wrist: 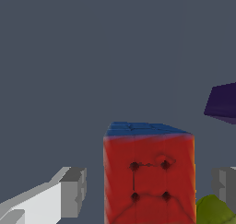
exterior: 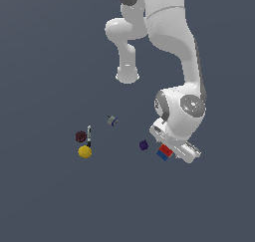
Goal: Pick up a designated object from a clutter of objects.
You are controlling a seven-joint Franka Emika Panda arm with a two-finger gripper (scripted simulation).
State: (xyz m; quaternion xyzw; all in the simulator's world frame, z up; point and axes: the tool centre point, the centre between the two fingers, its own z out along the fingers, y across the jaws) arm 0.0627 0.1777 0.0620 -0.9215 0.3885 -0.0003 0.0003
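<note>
The designated object is a cube (exterior: 164, 152) with red and blue faces split into squares; it rests on the dark floor under my hand. In the wrist view the cube (wrist: 148, 174) shows a red face towards the camera and a blue top. My gripper (wrist: 149, 191) is open and straddles it, with one grey finger (wrist: 73, 191) on each side and a small gap between each finger and the cube. In the exterior view the gripper (exterior: 168, 155) is low over the cube, its fingertips mostly hidden by the hand.
A dark purple lump (exterior: 143, 145) lies close to the cube and shows in the wrist view (wrist: 223, 103). A yellow-green pear shape (wrist: 214, 211) sits beside the cube by one finger. Farther off towards the exterior view's left are a yellow ball (exterior: 84, 151), a dark red lump (exterior: 80, 136), a thin dark tool (exterior: 89, 135) and a tiny grey piece (exterior: 112, 120).
</note>
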